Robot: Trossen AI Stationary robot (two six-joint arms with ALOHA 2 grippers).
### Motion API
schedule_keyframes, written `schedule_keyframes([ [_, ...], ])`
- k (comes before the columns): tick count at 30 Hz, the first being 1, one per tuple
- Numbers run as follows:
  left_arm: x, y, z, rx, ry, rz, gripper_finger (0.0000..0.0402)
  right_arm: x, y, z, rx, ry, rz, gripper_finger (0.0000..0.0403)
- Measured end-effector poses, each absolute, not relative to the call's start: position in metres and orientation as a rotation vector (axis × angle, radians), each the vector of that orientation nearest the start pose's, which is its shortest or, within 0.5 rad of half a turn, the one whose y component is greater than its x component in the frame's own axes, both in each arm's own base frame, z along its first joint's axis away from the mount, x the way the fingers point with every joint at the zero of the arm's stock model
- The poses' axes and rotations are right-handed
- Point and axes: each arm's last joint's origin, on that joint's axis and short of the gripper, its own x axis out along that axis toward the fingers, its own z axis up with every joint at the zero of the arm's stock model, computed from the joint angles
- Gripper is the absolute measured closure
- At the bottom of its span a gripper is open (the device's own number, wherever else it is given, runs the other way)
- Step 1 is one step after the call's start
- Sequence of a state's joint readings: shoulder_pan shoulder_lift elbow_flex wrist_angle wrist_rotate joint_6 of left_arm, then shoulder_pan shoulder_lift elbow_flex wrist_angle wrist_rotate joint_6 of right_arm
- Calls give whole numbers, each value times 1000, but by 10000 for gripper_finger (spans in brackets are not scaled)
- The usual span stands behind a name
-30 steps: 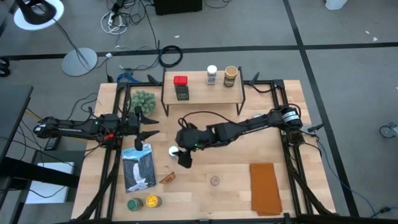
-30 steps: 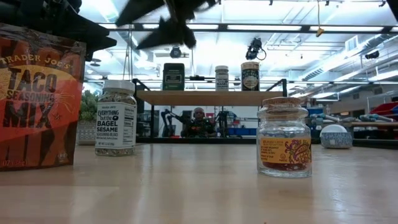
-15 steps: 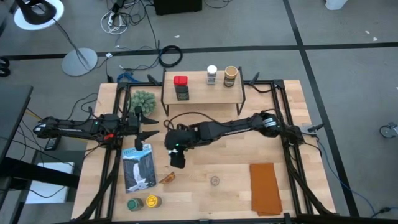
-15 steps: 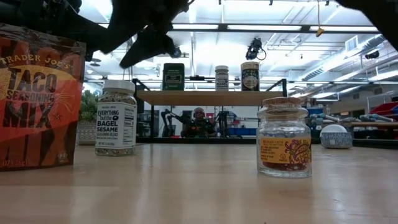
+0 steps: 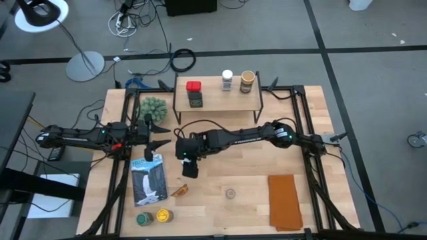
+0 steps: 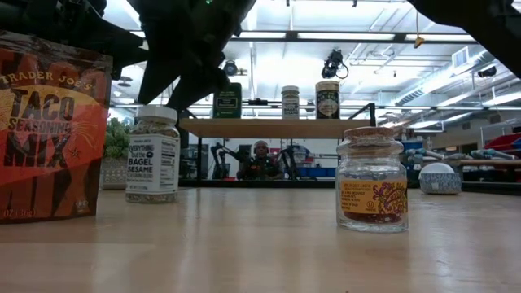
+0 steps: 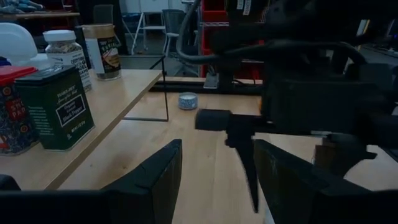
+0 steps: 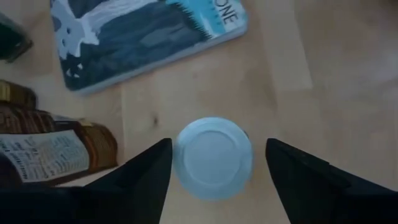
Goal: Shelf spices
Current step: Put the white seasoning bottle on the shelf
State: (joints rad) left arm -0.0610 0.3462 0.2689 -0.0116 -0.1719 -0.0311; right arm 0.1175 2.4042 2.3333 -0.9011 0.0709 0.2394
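A white-lidded spice jar [image 8: 213, 158] labelled bagel sesame [image 6: 152, 155] stands upright on the table, left of centre. My right gripper [image 8: 217, 143] hangs open just above it, pointing steeply down, one finger on each side of the lid without touching; in the high view the gripper [image 5: 189, 167] hides the jar. The shelf [image 5: 217, 95] at the far edge carries a red-lidded tin [image 5: 193, 87], a white-lidded jar [image 5: 227, 80] and a brown jar [image 5: 247, 81]. My left gripper [image 7: 214, 180] waits open at the table's left, pointing level.
A blue packet [image 5: 148, 181], a taco seasoning packet [image 6: 49, 122] and two small jars [image 5: 153, 217] lie near the front left. A cork-topped glass jar [image 6: 372, 190] stands front centre, an orange cloth [image 5: 285, 202] front right, and a green plant ball [image 5: 153, 107] beside the shelf.
My right gripper has moved toward the table's left edge and down, tipping more steeply downward, and now stands over the white-lidded jar. The jar has stayed in place.
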Motion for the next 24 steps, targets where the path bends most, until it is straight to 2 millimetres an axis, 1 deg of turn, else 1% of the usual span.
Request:
schedule_keyframes([
  [7, 117, -2, 225, -21, 87, 112, 198, 515, 58, 244, 138, 965, -87, 153],
  [14, 117, -2, 225, -21, 87, 112, 198, 513, 58, 228, 207, 1011, -140, 154],
  [18, 117, -2, 225, -21, 87, 112, 198, 511, 58, 214, 224, 1052, -160, 154],
  [24, 117, -2, 225, -21, 87, 112, 198, 516, 58, 214, 204, 992, -135, 156],
])
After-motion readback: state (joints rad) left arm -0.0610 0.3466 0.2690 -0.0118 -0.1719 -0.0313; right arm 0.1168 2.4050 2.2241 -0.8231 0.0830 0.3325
